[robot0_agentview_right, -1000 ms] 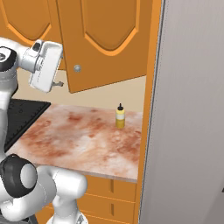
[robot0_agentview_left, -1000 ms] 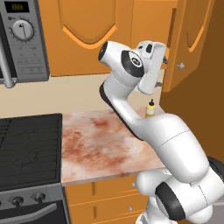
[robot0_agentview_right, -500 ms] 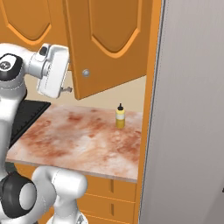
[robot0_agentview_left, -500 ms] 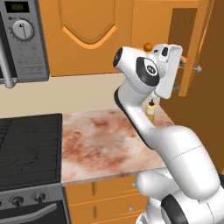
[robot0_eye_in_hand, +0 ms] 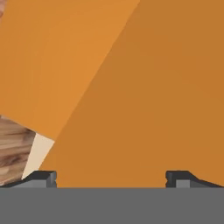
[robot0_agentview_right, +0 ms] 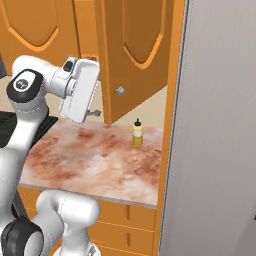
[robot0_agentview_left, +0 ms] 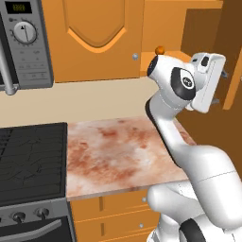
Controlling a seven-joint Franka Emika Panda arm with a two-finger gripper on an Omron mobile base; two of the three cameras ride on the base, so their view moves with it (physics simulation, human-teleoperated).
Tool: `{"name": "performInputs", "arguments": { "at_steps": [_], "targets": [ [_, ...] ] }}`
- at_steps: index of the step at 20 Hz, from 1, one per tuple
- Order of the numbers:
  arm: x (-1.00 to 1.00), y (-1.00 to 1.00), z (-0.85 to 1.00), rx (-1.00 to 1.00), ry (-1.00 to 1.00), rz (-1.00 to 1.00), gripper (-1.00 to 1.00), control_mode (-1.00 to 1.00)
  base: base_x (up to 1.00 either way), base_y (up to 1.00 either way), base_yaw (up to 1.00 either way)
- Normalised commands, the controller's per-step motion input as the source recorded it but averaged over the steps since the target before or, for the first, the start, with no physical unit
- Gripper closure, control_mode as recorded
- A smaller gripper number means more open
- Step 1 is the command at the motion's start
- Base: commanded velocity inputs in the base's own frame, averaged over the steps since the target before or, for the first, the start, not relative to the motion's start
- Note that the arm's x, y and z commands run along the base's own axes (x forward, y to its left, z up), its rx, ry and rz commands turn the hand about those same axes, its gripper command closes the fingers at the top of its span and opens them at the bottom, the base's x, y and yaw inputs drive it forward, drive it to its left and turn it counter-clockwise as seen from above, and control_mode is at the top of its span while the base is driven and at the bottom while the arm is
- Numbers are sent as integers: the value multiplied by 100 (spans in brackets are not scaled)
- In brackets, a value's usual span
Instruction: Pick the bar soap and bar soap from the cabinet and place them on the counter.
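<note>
Sought: two small pinkish-tan rectangular bar soaps. Whereabouts not to be told from here; judged to lie somewhere on the flat orange shelf [robot0_agentview_left: 176,55] of the orange wooden wall cabinet [robot0_agentview_right: 134,52], behind the hand or deeper inside.

Toward the back of that shelf, a small orange ball [robot0_agentview_left: 159,49], not wanted. To the right, the arched-panel door [robot0_agentview_right: 145,45] swung open, silver knob [robot0_agentview_right: 120,90] facing out.

Just in front of the opening, at shelf height: the white two-finger gripper [robot0_agentview_left: 218,88], pointed right, at the inner side of the open door. Fingers spread wide apart, nothing between them. In the hand view, dark tips well separated at the bottom, with close orange panels ahead and a sliver of wood grain at the lower left.

Below, the mottled reddish-brown and cream stone-look counter [robot0_agentview_left: 118,156], with a small yellow bottle with dark cap [robot0_agentview_right: 137,135] standing upright near the back wall, under the open door.

Step in hand, by judgement: pushing the cabinet door wider open; nothing picked, nothing placed.

Next move, by judgement: keep pushing the door further open to the right, then reach for a soap, steer clear of the ball, straddle the block with open fingers, then close.
</note>
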Motion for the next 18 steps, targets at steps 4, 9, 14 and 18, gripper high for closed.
{"name": "performInputs", "arguments": {
  "at_steps": [4,9,14,18],
  "targets": [
    [-12,-59,-4,-1,-4,-6,-100,-100,0,0,0],
    [0,-58,0,0,-6,-4,-100,-100,0,0,0],
    [5,-33,-1,0,-1,-1,-100,-100,0,0,0],
    [-4,-6,-1,0,0,2,-100,-100,0,0,0]
  ]
}}
